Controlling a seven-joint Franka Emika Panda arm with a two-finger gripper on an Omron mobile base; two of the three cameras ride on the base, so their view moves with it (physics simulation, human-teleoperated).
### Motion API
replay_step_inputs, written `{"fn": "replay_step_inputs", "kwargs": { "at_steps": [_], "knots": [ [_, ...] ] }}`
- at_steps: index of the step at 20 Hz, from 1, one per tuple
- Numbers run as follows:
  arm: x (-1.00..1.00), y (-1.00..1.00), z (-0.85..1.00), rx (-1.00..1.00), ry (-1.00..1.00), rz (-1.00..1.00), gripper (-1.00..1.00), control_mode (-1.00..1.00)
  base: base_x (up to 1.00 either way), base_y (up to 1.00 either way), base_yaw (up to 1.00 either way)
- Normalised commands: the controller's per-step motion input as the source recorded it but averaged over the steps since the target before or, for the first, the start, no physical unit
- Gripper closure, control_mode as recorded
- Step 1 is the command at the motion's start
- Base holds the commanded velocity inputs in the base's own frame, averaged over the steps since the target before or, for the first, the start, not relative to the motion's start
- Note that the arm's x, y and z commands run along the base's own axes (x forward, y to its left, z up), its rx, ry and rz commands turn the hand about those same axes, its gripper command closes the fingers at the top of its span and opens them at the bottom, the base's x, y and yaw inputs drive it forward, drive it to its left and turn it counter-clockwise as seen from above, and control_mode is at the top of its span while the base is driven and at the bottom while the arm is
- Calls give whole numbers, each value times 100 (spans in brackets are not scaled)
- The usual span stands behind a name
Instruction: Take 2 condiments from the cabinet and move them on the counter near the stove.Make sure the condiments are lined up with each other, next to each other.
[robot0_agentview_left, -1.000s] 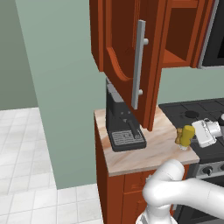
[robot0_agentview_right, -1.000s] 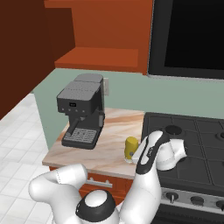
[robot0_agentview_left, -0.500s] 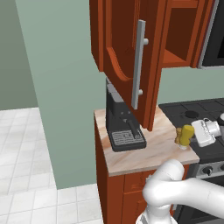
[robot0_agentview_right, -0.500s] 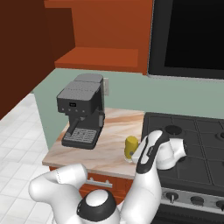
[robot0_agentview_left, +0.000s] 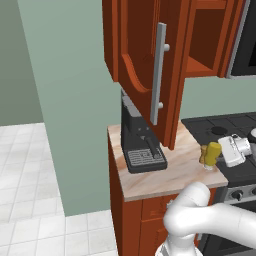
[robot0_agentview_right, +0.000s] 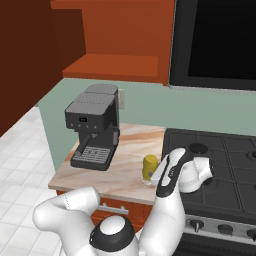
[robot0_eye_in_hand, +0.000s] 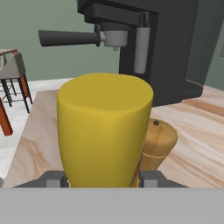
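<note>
Yellow bottle (robot0_eye_in_hand: 105, 131) stands on the bench (robot0_agentview_left: 160, 177) beside the stove (robot0_agentview_right: 225, 175), held between the tool's (robot0_eye_in_hand: 103, 178) fingers. Wooden shaker (robot0_eye_in_hand: 157, 146) sits just beside it; coffee machine (robot0_agentview_right: 92, 125) stands behind.

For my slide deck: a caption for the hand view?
Gripper shut on yellow bottle, wooden shaker just behind.

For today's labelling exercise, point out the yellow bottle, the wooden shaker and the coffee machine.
yellow bottle (robot0_eye_in_hand: 105, 131), hand view, front of its body.
wooden shaker (robot0_eye_in_hand: 158, 144), hand view, its rounded shoulder.
coffee machine (robot0_agentview_right: 92, 117), right base view, its front panel.
</note>
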Motion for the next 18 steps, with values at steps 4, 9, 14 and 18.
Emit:
{"fn": "replay_step_inputs", "kwargs": {
  "at_steps": [4,9,14,18],
  "knots": [
    [0,0,0,0,0,0,100,-100,0,0,0],
    [0,0,0,0,0,0,100,-100,0,0,0],
    [0,0,0,0,0,0,100,-100,0,0,0],
    [0,0,0,0,0,0,-100,-100,0,0,0]
  ]
}}
